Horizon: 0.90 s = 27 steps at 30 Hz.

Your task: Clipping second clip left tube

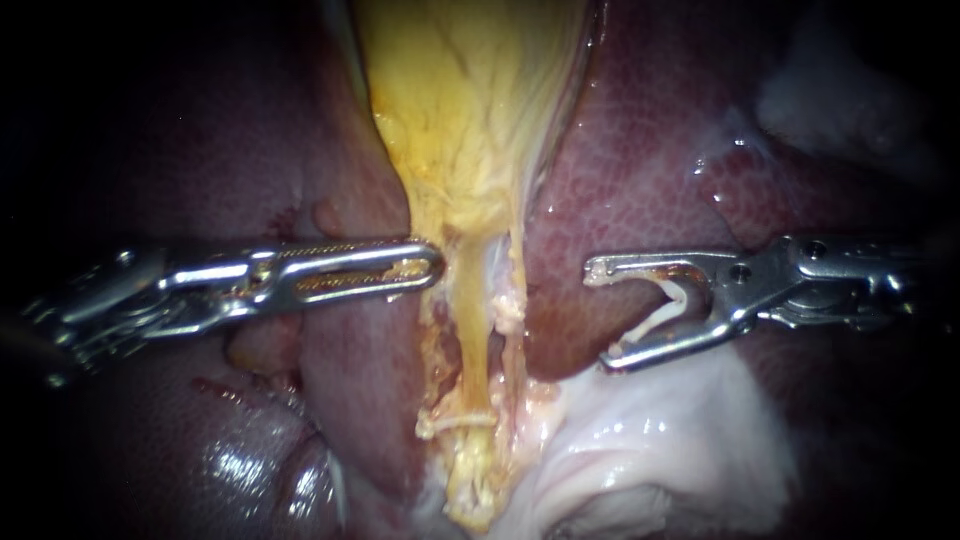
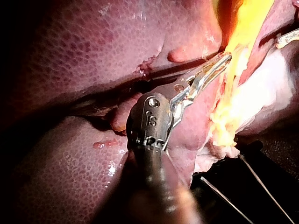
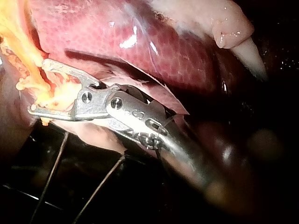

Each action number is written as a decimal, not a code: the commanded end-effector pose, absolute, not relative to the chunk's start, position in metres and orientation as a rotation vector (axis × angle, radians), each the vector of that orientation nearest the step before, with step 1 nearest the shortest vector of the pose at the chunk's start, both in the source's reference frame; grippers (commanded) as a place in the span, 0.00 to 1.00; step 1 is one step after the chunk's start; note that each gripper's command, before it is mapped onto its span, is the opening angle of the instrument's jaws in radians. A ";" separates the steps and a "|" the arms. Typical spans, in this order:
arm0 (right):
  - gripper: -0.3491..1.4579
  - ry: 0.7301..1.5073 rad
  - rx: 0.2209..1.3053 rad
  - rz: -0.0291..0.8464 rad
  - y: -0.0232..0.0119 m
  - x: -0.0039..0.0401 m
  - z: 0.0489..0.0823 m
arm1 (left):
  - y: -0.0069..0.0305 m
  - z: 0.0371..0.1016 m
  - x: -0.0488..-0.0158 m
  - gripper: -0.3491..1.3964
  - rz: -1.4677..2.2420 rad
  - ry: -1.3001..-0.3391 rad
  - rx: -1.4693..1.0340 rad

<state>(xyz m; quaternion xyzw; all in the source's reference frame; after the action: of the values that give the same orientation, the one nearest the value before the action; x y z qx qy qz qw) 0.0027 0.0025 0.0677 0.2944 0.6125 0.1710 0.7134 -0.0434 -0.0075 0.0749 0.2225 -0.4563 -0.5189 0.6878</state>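
The yellow gallbladder [image 1: 470, 90] narrows downward into the left tube [image 1: 470, 330], with a thinner right tube [image 1: 512, 300] beside it. A pale clip [image 1: 455, 422] crosses the left tube low down. My left instrument [image 1: 432, 265] reaches in from the left, and its slotted jaws are shut on the edge of the gallbladder's neck [image 2: 229, 58]. My right instrument [image 1: 600, 315] stands to the right of both tubes, apart from them. Its jaws are spread wide, with a white clip [image 1: 668, 310] seated between them. In the right wrist view, yellow tissue [image 3: 32, 56] lies just ahead of my right instrument [image 3: 39, 86].
Dark red liver [image 1: 650, 170] lies on both sides of the tubes. A glossy white tissue mass [image 1: 660, 440] sits under my right instrument. Thin wires [image 3: 53, 172] cross the dark bench below the specimen.
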 end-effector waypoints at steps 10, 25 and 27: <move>0.52 1.360 0.651 0.368 0.0018 0.0030 0.0683 | -0.0037 0.0685 -0.0374 0.00 -1.213 -1.043 0.490; 0.52 1.407 0.707 0.347 -0.0042 0.0110 0.0761 | -0.0035 0.0669 -0.0347 0.00 -1.234 -1.055 0.463; 0.52 1.412 0.712 0.356 -0.0047 0.0122 0.0777 | -0.0036 0.0668 -0.0347 0.00 -1.234 -1.055 0.463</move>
<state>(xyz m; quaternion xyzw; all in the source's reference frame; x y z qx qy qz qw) 0.0126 -0.0049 0.0784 0.3200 0.6296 0.1599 0.6896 -0.0348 -0.0037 0.0668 0.2051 -0.4673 -0.5464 0.6641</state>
